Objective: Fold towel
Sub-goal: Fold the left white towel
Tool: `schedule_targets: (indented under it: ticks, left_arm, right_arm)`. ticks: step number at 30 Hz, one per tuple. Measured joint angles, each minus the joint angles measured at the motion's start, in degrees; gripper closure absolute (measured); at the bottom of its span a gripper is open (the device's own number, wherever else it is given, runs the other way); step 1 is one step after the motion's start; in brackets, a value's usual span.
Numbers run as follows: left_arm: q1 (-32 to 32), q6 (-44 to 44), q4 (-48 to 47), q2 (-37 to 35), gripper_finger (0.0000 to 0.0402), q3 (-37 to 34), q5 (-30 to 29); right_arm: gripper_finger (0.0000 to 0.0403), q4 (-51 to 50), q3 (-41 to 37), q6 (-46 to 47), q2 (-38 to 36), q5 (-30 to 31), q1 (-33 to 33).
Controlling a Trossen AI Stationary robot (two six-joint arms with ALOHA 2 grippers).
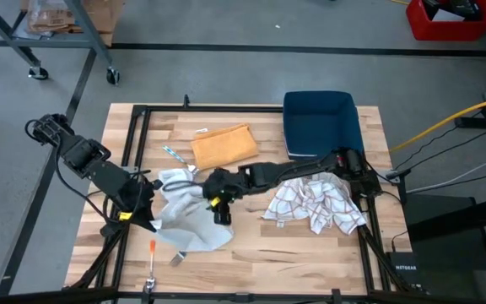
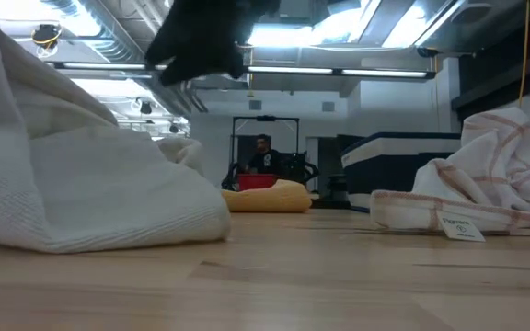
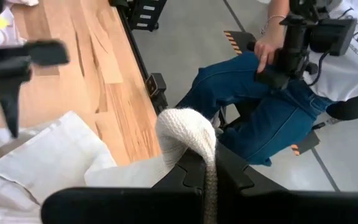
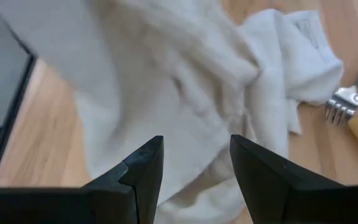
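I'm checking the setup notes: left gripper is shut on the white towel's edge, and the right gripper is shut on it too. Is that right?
Not quite. The left gripper is shut on the white towel, but the right gripper is open, above the towel without gripping it. The right wrist view shows the gap between its fingers.

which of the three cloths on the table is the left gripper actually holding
The plain white towel on the table's left part: the left gripper is shut on its edge. The orange cloth and the checked towel lie apart, untouched by that gripper.
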Motion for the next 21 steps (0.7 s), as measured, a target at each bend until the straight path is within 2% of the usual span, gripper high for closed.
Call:
schedule_targets:
  ticks: [6, 21]
  left_arm:
    - [0.0, 0.9, 0.0, 0.0, 0.0401, 0.0, -0.5]
    - [0.0, 1.1, -0.1, 0.0, 0.0401, 0.0, -0.7]
  right_arm:
    - [0.0215, 2.3, 0.0, 0.5, 4.3, -6.0, -1.5]
    - [0.0215, 0.1, 0.0, 0.5, 7.2, -5.6, -2.2]
